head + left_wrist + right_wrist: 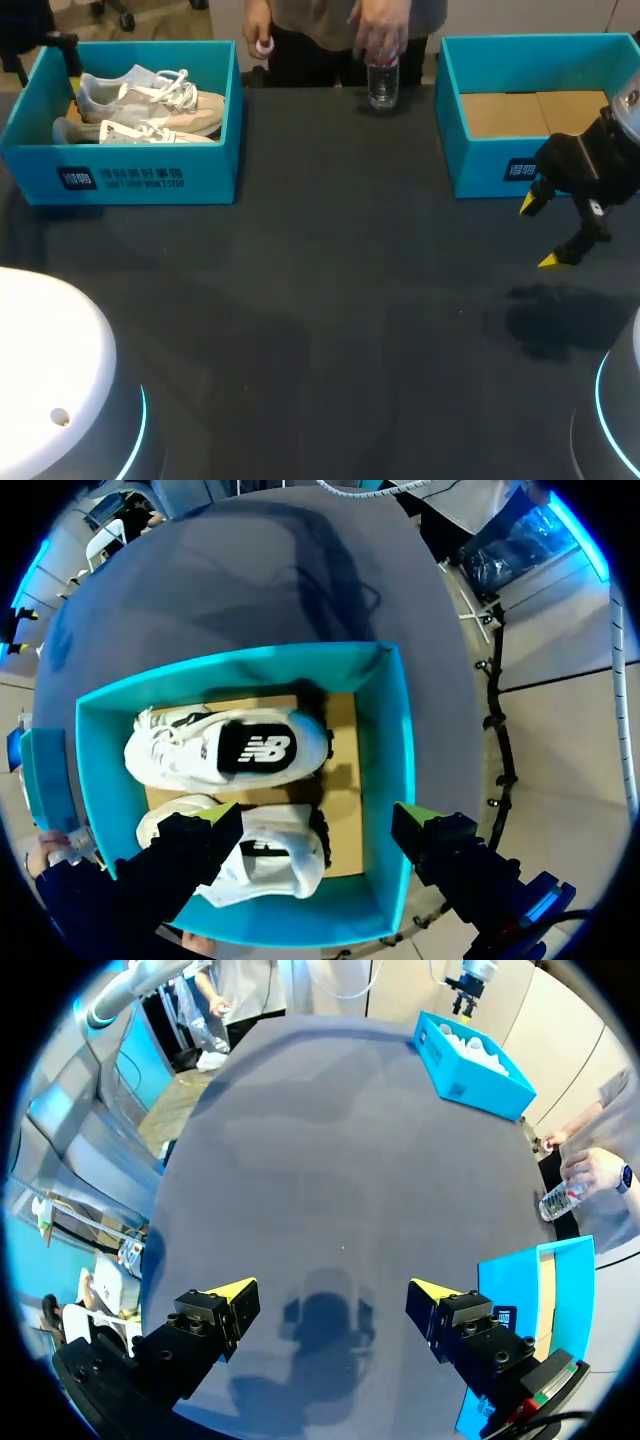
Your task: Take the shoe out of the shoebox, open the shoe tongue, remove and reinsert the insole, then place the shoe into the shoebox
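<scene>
Fingers (200, 845) spread over shoebox (396, 730); two white shoes (175, 752) inside.

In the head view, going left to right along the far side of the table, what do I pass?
shoebox holding the shoes → water bottle → empty box

A teal shoebox (150, 178) sits open at the far left. Inside, two white-and-grey laced shoes stand upright side by side, toes pointing right: a far shoe (150, 97) and a near shoe (150, 133). A second box (480, 165), teal and open, sits far right with a cardboard floor.
</scene>
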{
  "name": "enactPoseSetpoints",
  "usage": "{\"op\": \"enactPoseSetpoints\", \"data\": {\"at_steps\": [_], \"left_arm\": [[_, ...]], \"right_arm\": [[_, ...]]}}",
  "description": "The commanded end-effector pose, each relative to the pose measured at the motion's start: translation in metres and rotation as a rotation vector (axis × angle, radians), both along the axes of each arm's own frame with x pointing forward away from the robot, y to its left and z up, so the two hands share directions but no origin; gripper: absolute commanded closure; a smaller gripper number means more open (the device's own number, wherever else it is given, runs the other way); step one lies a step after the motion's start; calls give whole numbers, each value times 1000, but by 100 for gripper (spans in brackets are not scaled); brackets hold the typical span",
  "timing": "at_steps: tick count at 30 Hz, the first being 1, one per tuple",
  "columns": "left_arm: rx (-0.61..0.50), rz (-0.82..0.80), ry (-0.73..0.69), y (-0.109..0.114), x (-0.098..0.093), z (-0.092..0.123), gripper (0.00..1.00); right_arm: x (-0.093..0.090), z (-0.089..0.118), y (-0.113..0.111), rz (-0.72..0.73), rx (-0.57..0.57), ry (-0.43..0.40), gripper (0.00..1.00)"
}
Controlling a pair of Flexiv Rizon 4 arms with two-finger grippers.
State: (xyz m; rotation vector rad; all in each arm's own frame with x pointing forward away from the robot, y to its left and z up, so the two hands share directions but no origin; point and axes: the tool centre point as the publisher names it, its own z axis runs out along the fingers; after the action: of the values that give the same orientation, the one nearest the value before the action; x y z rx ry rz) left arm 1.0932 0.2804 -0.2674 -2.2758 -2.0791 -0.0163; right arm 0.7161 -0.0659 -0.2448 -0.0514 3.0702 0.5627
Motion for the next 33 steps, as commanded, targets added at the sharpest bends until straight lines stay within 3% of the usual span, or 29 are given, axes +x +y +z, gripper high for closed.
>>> {"op": "enactPoseSetpoints", "data": {"at_steps": [1,10,17,18,20,22,25,26,33], "left_arm": [[6,-23,7,2,-7,-10,0],[5,-109,19,-5,-18,-30,0],[-9,-157,30,-8,-30,-31,1],[-12,-162,35,-8,-30,-31,5],[-11,-170,40,-7,-32,-34,21],[-5,-177,42,-6,-34,-37,21],[3,-185,40,-6,-35,-42,29],[6,-185,39,-6,-35,-44,40],[-16,-175,32,-5,-33,-55,41]], "right_arm": [[0,-1,1,-1,-2,0,0],[0,-1,1,-1,-2,0,0],[0,-1,1,-1,-2,0,0],[0,-1,1,-1,-2,0,0],[0,-1,1,-1,-2,0,0],[0,-1,1,-1,-2,0,0],[0,-1,1,-1,-2,0,0],[0,-1,1,-1,-2,0,0],[0,-1,1,-1,-2,0,0]]}}
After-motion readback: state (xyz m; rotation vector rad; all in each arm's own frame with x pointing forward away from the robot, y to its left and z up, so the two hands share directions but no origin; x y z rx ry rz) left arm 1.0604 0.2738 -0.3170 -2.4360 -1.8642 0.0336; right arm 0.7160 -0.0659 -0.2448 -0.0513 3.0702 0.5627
